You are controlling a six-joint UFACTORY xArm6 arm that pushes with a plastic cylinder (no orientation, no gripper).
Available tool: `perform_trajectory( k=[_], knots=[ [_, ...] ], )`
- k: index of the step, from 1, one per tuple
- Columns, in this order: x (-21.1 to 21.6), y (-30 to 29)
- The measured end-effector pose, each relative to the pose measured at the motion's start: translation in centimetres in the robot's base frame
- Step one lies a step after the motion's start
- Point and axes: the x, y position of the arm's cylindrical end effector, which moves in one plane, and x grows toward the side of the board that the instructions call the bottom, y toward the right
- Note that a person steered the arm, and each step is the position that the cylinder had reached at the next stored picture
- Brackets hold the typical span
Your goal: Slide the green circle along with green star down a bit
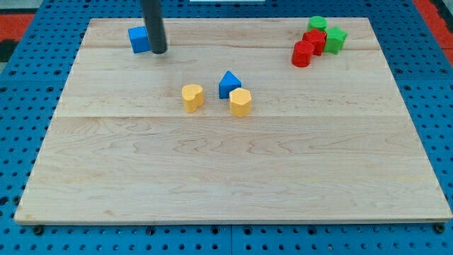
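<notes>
Green blocks, two of them, sit at the view's top right corner of the wooden counter (233, 177). One green block (317, 23) lies nearest the top edge, and the other green block (335, 39) sits just below and to its right. Which is the circle and which the star cannot be made out at this size. Between and below them are two red blocks: one red block (315, 40) presses against both green ones, and the second red block (303, 54) touches it on its lower left. The four form one tight cluster.

My tip (159, 52) is well apart from that cluster, near the view's top left. It stands just to the right of a blue cube (139, 40), touching or nearly touching the cube's right face. The arm carries no pincer, only the dark rod, so there is no open or closed state to tell.

Near the middle of the counter sits a second group. A blue triangular block (228, 83) is touching a yellow block (241, 102) at its lower right. Another yellow block (192, 97) lies to their left, apart from both.
</notes>
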Motion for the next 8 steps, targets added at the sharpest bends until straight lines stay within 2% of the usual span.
perform_trajectory(
  k=[1, 2, 3, 4, 6, 7, 8],
  knots=[
    [-3.4, -1.9],
    [-2.5, 3.6],
    [-4.7, 12.8],
    [-5.2, 19.9],
    [-5.2, 20.0],
    [-7.3, 20.9],
    [-7.8, 29.1]
  ],
)
